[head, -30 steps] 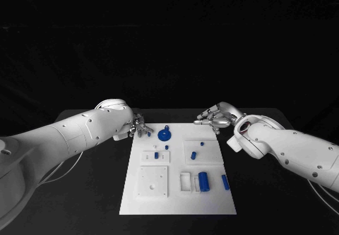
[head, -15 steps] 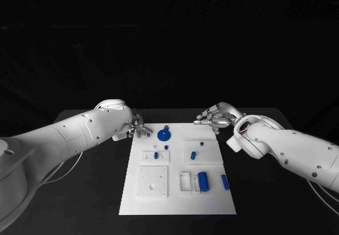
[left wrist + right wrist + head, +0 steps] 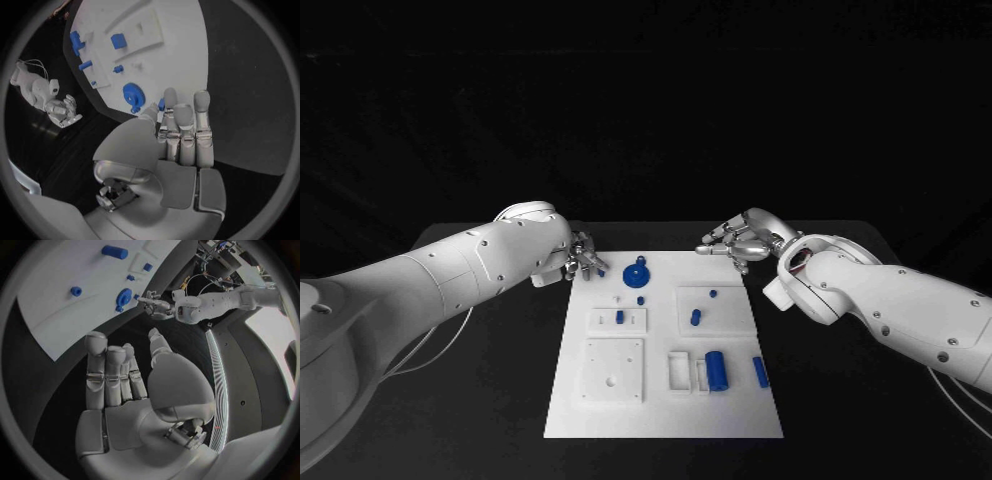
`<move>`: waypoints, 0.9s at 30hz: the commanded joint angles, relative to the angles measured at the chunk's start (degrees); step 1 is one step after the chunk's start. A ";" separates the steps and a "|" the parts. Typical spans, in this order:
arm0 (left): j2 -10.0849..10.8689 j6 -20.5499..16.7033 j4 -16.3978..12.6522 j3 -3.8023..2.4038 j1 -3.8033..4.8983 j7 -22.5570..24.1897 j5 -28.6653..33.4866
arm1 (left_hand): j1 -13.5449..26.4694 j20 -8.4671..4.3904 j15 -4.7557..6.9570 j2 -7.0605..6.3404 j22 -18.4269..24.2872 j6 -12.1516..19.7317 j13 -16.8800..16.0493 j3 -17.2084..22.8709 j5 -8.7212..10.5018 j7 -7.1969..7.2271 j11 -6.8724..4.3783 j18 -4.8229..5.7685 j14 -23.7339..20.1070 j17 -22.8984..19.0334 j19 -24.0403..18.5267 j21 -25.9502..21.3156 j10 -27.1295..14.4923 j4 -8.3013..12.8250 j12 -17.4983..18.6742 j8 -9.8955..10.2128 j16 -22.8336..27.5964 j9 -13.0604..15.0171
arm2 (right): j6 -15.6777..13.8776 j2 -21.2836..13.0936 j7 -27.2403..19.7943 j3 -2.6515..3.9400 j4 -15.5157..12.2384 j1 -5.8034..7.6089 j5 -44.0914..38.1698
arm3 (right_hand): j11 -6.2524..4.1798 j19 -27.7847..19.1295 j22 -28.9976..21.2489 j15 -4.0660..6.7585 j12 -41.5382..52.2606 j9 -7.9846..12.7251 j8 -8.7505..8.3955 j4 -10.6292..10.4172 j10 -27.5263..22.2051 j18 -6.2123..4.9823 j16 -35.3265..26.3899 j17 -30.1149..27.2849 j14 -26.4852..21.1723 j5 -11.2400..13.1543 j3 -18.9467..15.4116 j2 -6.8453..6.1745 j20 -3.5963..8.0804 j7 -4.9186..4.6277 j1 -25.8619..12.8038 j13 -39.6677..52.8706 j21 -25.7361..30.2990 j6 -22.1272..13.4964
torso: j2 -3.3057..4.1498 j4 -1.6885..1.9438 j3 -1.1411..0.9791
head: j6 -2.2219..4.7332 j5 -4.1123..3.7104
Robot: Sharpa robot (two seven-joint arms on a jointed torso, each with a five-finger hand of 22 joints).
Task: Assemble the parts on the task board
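The white task board point(image 3: 661, 405) lies in the middle of the table. At its far left corner my left hand point(image 3: 583, 257) pinches a small blue part point(image 3: 602, 268) between thumb and fingertip; the same small blue part point(image 3: 161, 104) shows beside the fingers point(image 3: 185, 120). A blue gear point(image 3: 636, 274) lies just right of it on the board. My right hand point(image 3: 738, 243) hovers off the far right corner, fingers spread point(image 3: 106, 370), palm empty. Further blue parts: a peg point(image 3: 619, 317), a short pin point(image 3: 694, 317), a cylinder point(image 3: 715, 370) and a bar point(image 3: 760, 372).
The black table point(image 3: 488, 400) surrounds the board on all sides. A raised white square block point(image 3: 613, 372) and a small open white holder point(image 3: 679, 370) sit on the board's near half. My right forearm point(image 3: 877, 300) lies along the board's right side.
The left hand with its small blue part has stayed where it was. The right hand and the parts on the board have stayed put.
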State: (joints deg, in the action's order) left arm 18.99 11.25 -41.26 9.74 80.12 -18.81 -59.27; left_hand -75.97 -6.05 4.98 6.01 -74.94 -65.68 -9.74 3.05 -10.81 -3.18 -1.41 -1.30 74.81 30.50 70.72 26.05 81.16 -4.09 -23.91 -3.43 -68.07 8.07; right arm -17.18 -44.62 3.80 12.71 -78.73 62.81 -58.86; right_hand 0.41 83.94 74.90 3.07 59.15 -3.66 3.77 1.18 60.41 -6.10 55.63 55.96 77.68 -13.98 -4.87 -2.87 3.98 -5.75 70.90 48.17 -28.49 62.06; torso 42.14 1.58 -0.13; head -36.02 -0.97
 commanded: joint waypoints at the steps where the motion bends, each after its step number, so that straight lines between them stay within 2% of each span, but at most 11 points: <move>1: -0.08 0.31 0.11 0.06 -0.17 0.37 2.69 | -1.11 -0.06 0.02 0.53 -1.19 -0.43 0.16 0.27 -0.48 0.03 -0.14 -0.80 -0.26 0.09 -0.34 0.43 -0.16 0.86 0.28 -0.37 -0.41 0.35 | 0.08 0.05 -0.16 0.03 -0.08 -0.02 -0.08 | 0.20 1.86 3.09 0.06 -0.16 0.07 -0.19 0.02 0.38 -0.67 -0.36 0.00 0.34 -0.12 0.11 0.04 0.20 0.01 0.31 -0.05 -0.02 -0.43 | 0.02 -0.04 -0.04 | 0.00 0.08; 8: 0.09 0.65 0.19 0.05 -0.18 0.16 3.17 | -1.67 -0.08 0.06 1.20 -1.18 -0.96 0.58 1.08 -1.63 0.15 -0.18 -0.88 -0.28 0.09 -0.53 0.87 0.34 2.96 0.87 -0.39 -0.64 0.89 | 0.06 0.03 -0.16 0.03 -0.07 -0.02 -0.08 | 0.20 1.86 3.09 0.06 -0.16 0.07 -0.19 0.02 0.38 -0.67 -0.36 0.00 0.34 -0.12 0.11 0.04 0.20 0.01 0.31 -0.05 -0.02 -0.43 | 0.03 -0.05 -0.06 | -0.10 0.08; 9: 0.10 0.64 0.20 0.05 -0.18 0.12 3.19 | -1.67 -0.08 0.07 1.12 -1.18 -1.07 0.62 1.18 -2.60 0.16 -0.18 -0.89 -0.30 0.07 -0.55 0.94 0.39 3.29 0.94 -0.40 -0.64 0.96 | 0.07 0.03 -0.16 0.03 -0.07 -0.02 -0.08 | 0.20 1.86 3.10 0.06 -0.16 0.08 -0.19 0.01 0.37 -0.67 -0.35 0.01 0.35 -0.17 0.07 0.04 0.20 0.01 0.29 -0.05 -0.04 -0.43 | 0.04 -0.06 -0.04 | -0.13 0.08; 10: 0.12 0.59 0.19 0.05 -0.18 0.08 3.21 | -1.94 -0.12 0.09 0.92 -1.20 -1.11 0.68 1.50 -5.61 0.08 -0.15 -0.90 -0.31 0.07 -0.57 1.00 0.37 3.72 1.05 -0.40 -0.64 0.99 | 0.07 0.03 -0.16 0.03 -0.07 -0.02 -0.08 | 0.20 1.86 3.10 0.07 -0.15 0.08 -0.20 -0.01 0.37 -0.67 -0.34 0.02 0.35 -0.23 0.04 0.03 0.20 0.01 0.28 -0.05 -0.05 -0.43 | 0.04 -0.06 -0.06 | -0.13 0.08; 12: 0.15 0.47 0.16 0.05 -0.18 -0.06 3.23 | -1.99 -0.14 0.10 0.53 -1.22 -1.27 0.82 2.32 -8.71 0.00 -0.16 -0.95 -0.34 0.06 -0.65 1.17 0.44 4.60 1.27 -0.40 -0.65 1.08 | 0.07 0.02 -0.17 0.03 -0.07 -0.02 -0.08 | 0.20 1.86 3.10 0.07 -0.15 0.08 -0.20 -0.01 0.37 -0.67 -0.34 0.02 0.35 -0.23 0.04 0.03 0.20 0.01 0.28 -0.05 -0.05 -0.43 | 0.03 -0.05 -0.07 | -0.11 0.09; 15: 0.31 -0.46 -0.10 0.05 -0.17 -1.02 3.25 | -1.32 -0.19 0.19 0.02 -1.20 -2.16 0.99 3.40 -9.26 0.22 -0.31 -1.02 -0.28 0.04 -0.74 1.50 0.88 5.73 1.48 -0.45 -0.69 1.38 | 0.07 -0.01 -0.17 0.03 -0.06 -0.02 -0.08 | 0.20 1.86 3.10 0.07 -0.15 0.08 -0.20 -0.01 0.37 -0.67 -0.34 0.02 0.35 -0.23 0.04 0.03 0.20 0.01 0.28 -0.05 -0.05 -0.43 | 0.03 -0.05 -0.06 | -0.06 0.02; 18: 0.66 -2.24 -0.88 0.03 -0.15 -2.91 3.58 | -0.67 -0.38 0.44 -0.39 -1.20 -3.63 1.06 4.66 -11.31 0.57 -0.60 -1.10 0.26 0.10 -0.44 1.93 1.88 6.63 1.51 -0.57 -0.94 1.84 | 0.07 -0.06 -0.18 0.03 -0.10 -0.02 -0.08 | 0.20 1.86 3.10 0.07 -0.15 0.08 -0.20 -0.01 0.37 -0.67 -0.34 0.02 0.35 -0.23 0.04 0.03 0.20 0.01 0.28 -0.05 -0.05 -0.43 | 0.00 -0.01 -0.09 | -0.03 0.03; 21: 0.92 -3.50 -1.62 0.02 -0.13 -4.40 3.86 | 0.14 -0.58 0.61 -0.93 -1.17 -4.69 1.16 5.64 -11.88 0.87 -0.79 -1.04 0.71 0.10 -0.19 2.27 2.82 7.39 1.79 -0.44 -0.97 2.29 | 0.06 -0.11 -0.19 0.03 -0.10 -0.02 -0.08 | 0.20 1.86 3.10 0.07 -0.15 0.08 -0.20 -0.01 0.37 -0.67 -0.34 0.02 0.35 -0.23 0.04 0.03 0.20 0.01 0.28 -0.05 -0.05 -0.43 | -0.04 0.06 -0.11 | -0.10 -0.01; 27: 2.09 -5.74 -4.00 -0.05 -0.08 -6.75 4.17 | 1.73 -0.90 0.94 -2.05 -1.17 -6.53 0.82 7.45 -14.95 1.44 -1.21 -0.95 1.80 0.41 0.23 3.08 4.50 8.63 1.73 -0.45 -1.29 3.64 | 0.06 -0.14 -0.25 0.03 -0.07 -0.02 -0.07 | 0.20 1.86 3.10 0.07 -0.15 0.08 -0.20 -0.01 0.37 -0.67 -0.34 0.02 0.35 -0.23 0.04 0.03 0.20 0.01 0.28 -0.05 -0.05 -0.43 | -0.06 0.01 -0.09 | -0.13 0.03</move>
State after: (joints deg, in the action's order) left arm 20.93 8.27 -44.71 9.75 80.04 -22.68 -55.90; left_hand -74.67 -6.57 5.91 3.80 -74.92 -69.70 -8.87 3.95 -25.74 -3.74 -2.46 -1.30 76.18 30.89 70.84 28.95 84.26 -1.73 -22.30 -3.60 -69.18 8.97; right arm -17.18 -44.73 3.84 12.71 -78.74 62.82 -58.85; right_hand 0.42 83.94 74.90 3.07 59.15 -3.66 3.77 1.18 60.41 -6.10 55.63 55.96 77.68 -13.98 -4.87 -2.87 3.98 -5.75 70.90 48.17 -28.49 62.06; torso 42.13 1.57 -0.23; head -36.10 -0.91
